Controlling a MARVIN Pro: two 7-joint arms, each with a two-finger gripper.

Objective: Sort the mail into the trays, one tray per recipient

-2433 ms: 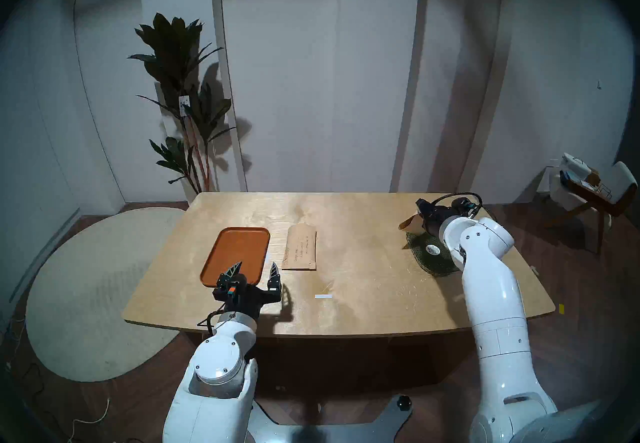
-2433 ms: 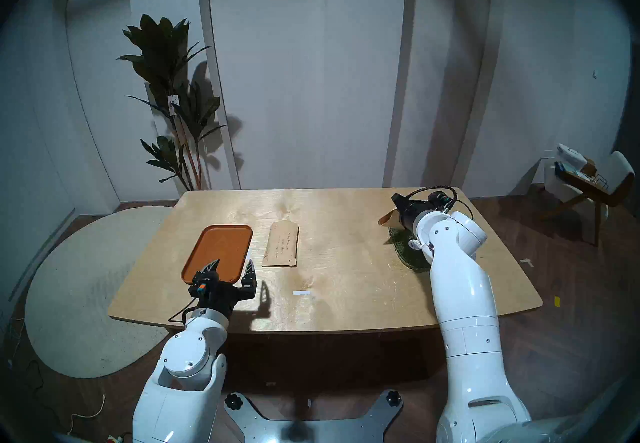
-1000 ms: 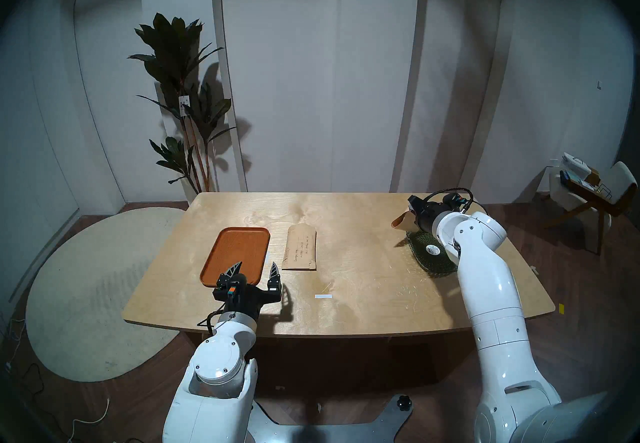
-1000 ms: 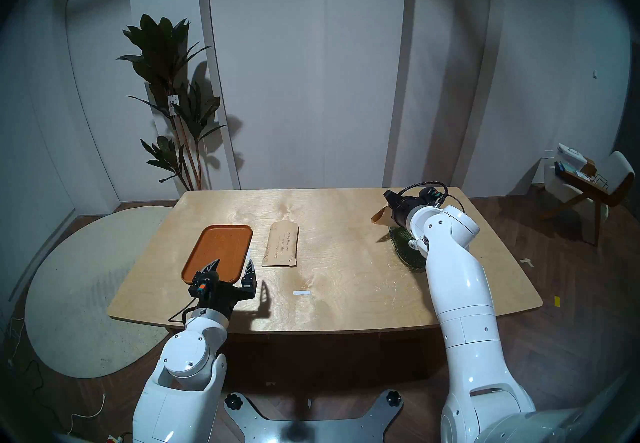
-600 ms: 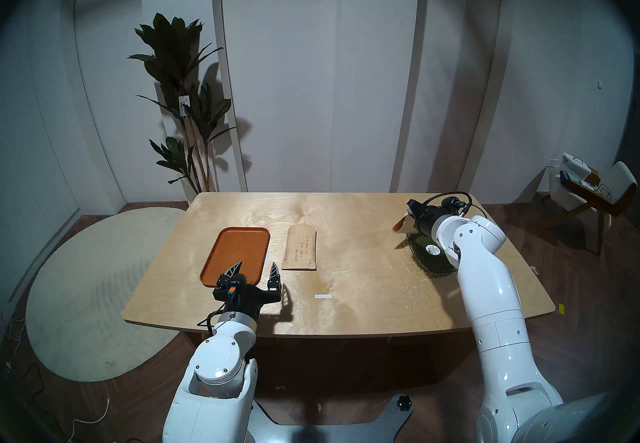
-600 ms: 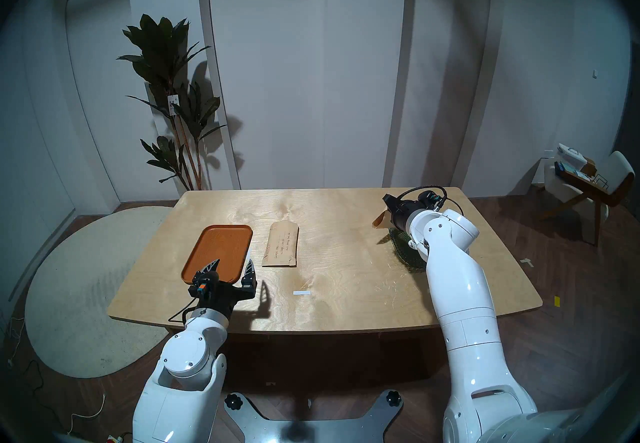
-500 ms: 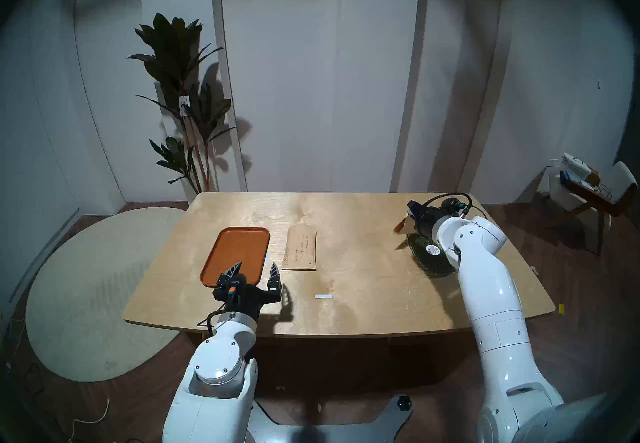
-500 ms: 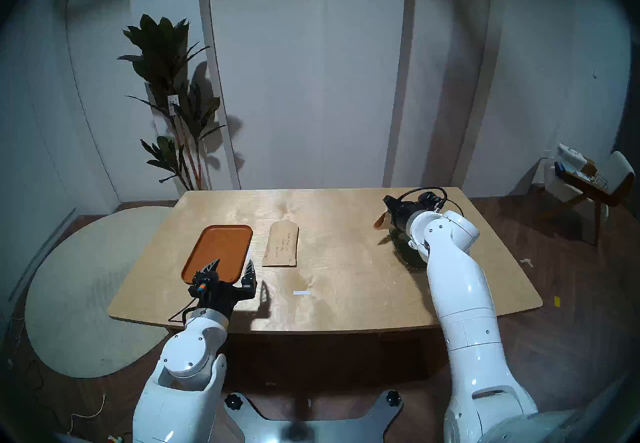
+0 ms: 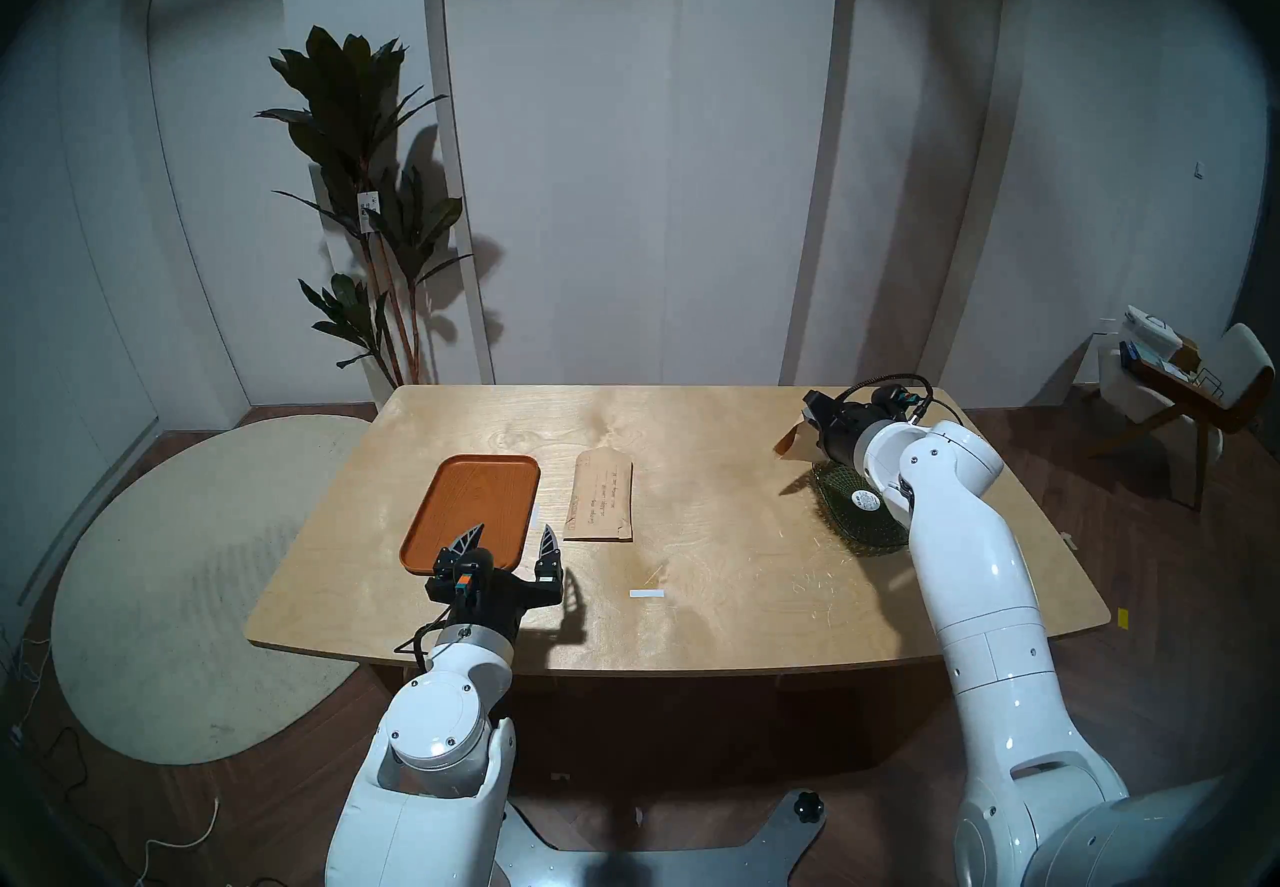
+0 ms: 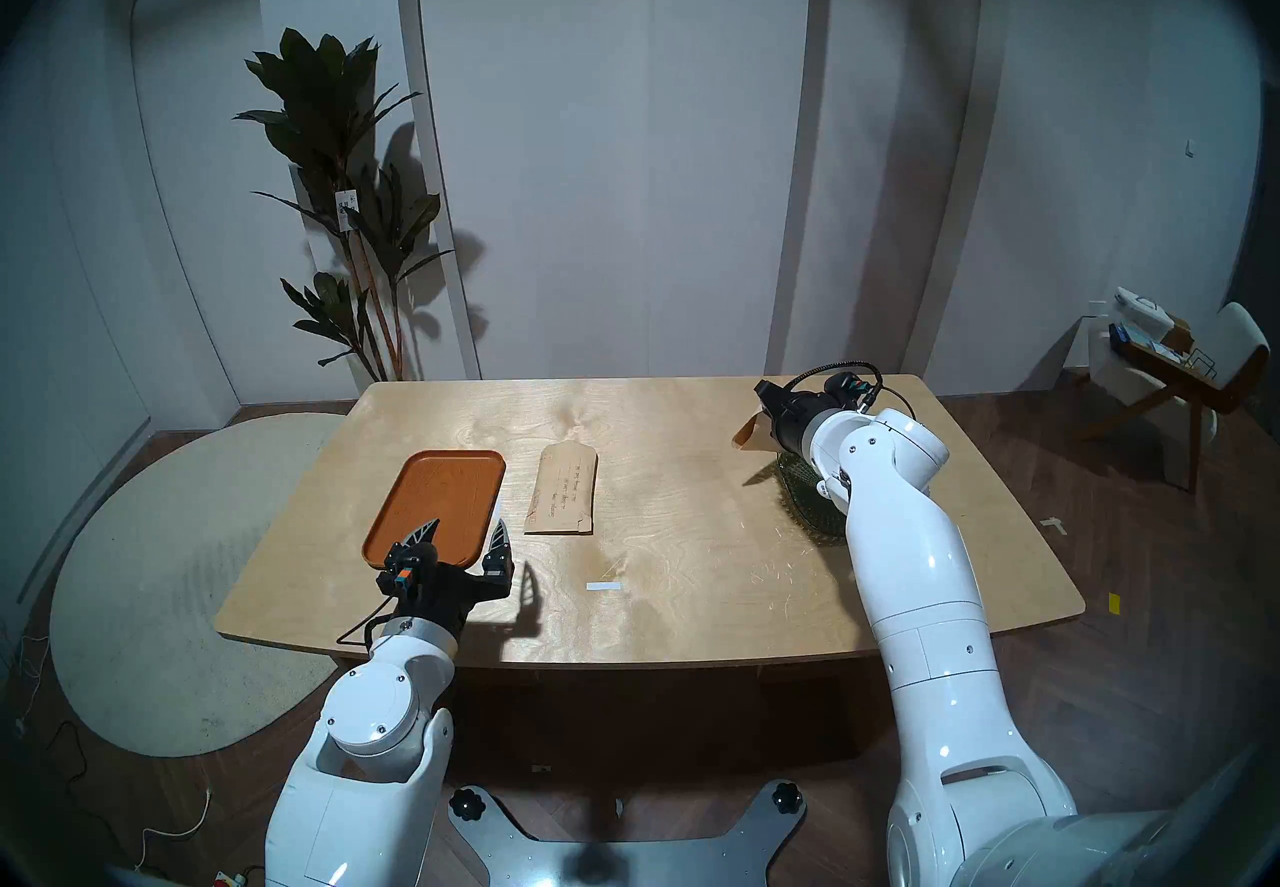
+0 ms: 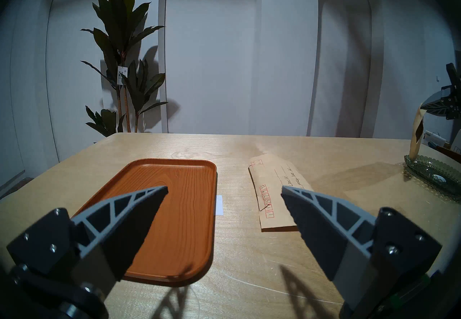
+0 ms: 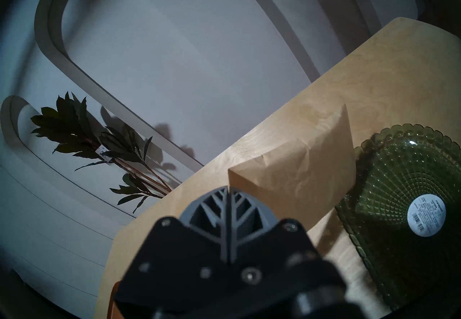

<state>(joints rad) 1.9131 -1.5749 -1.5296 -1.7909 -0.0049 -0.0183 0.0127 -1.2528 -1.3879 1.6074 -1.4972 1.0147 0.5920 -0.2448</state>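
One tan envelope (image 9: pixel 601 504) with handwritten lines lies flat on the table, just right of the orange-brown tray (image 9: pixel 478 508). My left gripper (image 9: pixel 512 528) is open and empty above the tray's near right corner; the left wrist view shows the tray (image 11: pixel 169 211) and envelope (image 11: pixel 277 198) beyond its fingers. My right gripper (image 12: pixel 227 187) is shut on the second tan envelope (image 12: pixel 299 166), which hangs from it over the far left end of the green glass dish (image 12: pixel 399 186). In the head view this envelope (image 9: pixel 796 445) sticks out left of the wrist, above the dish (image 9: pixel 855 511).
A small white tape strip (image 9: pixel 646 593) lies near the table's front middle. Another white strip (image 11: pixel 219 203) lies beside the tray's right edge. A potted plant (image 9: pixel 367 206) stands behind the table's far left corner. A chair (image 9: pixel 1191 379) stands to the right.
My right gripper has carried its envelope leftward and slightly farther back along the green dish. The left arm, the tray and the flat envelope have not moved.
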